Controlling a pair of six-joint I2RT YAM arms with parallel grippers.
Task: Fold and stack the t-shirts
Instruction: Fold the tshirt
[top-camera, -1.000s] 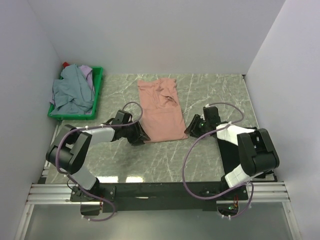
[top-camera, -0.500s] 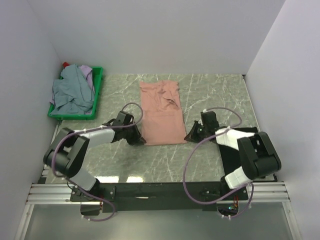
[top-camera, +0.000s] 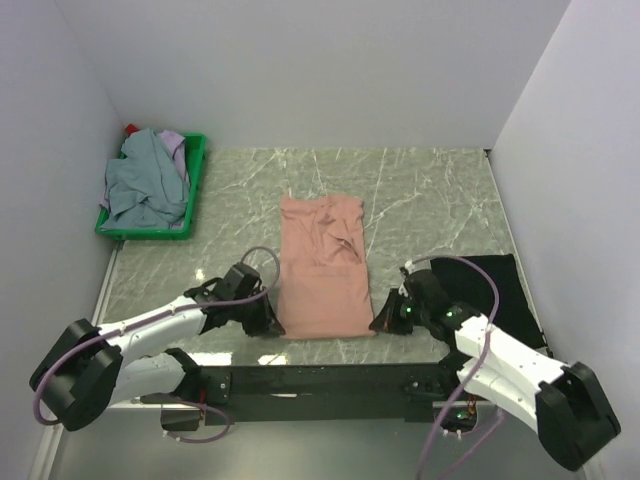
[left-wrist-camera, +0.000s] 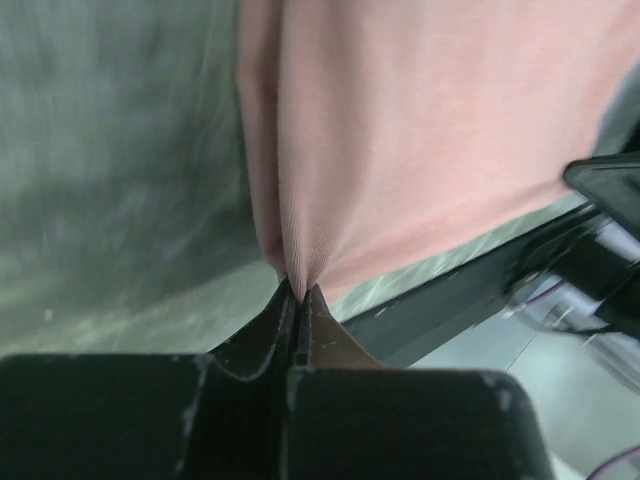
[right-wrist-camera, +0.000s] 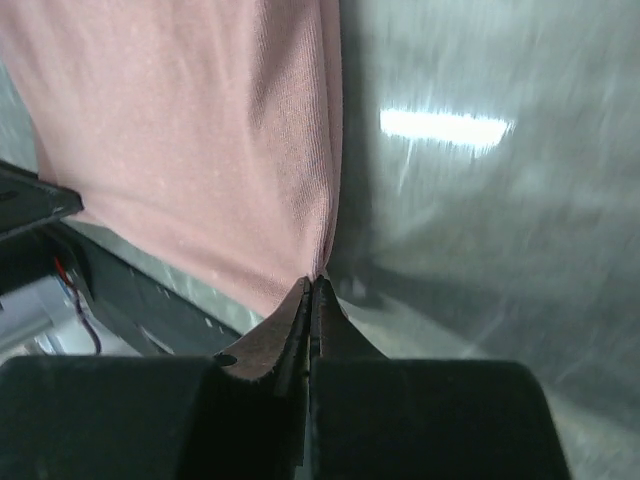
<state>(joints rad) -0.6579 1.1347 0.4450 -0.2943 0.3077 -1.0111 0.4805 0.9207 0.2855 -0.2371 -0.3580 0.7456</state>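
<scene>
Salmon-pink t-shirt (top-camera: 322, 270) pinched at both near corners.
It lies as a long, soft rectangle on the glossy green-veined marble table (top-camera: 430, 190), rumpled at its far end, its near hem at the table's near edge. The left fingers (left-wrist-camera: 272, 322) are clamped together on the near left corner, the fine knit gathering into a crease at their tips. The right fingers (right-wrist-camera: 296, 318) are likewise clamped on the near right corner. A black t-shirt (top-camera: 508, 290) lies flat to the right. A crumpled grey-blue shirt (top-camera: 140, 190) fills the green plastic crate (top-camera: 197, 175).
</scene>
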